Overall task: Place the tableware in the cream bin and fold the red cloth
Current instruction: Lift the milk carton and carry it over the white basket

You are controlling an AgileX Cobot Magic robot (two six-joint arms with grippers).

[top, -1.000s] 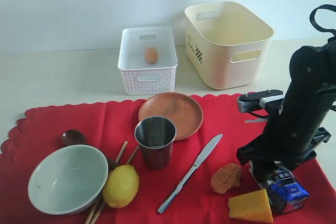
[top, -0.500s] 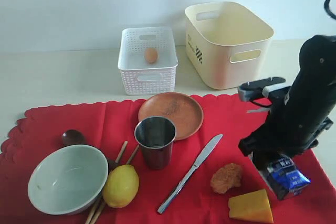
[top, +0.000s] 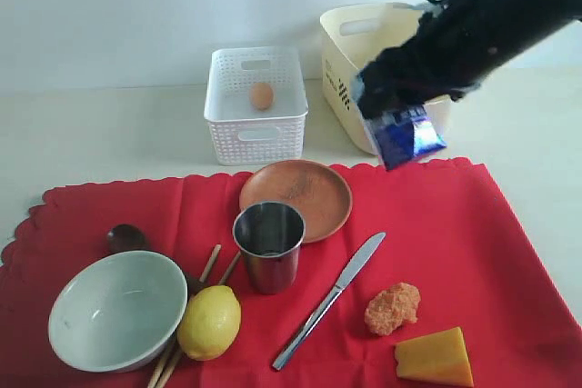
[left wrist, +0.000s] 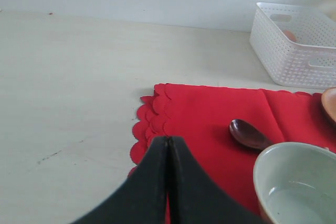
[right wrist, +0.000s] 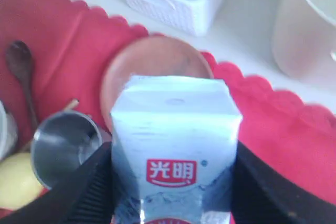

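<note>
Tableware sits on the red cloth [top: 455,243]: bowl [top: 118,309] and chopsticks [top: 211,265] at its near left corner, knife [top: 332,299] mid near edge, spoon [top: 127,238] and cup [top: 269,244] further in, plate [top: 296,197] by the far edge. My left pincer [left wrist: 168,182] is pressed shut, empty, near the cloth's left edge. My right pincer [top: 400,106] clamps the milk carton [top: 409,138] aloft before the cream bin [top: 364,43], which stands on the counter past the cloth's far edge.

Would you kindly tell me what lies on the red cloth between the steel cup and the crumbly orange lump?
The silver knife lies there diagonally, as the exterior view shows.
</note>
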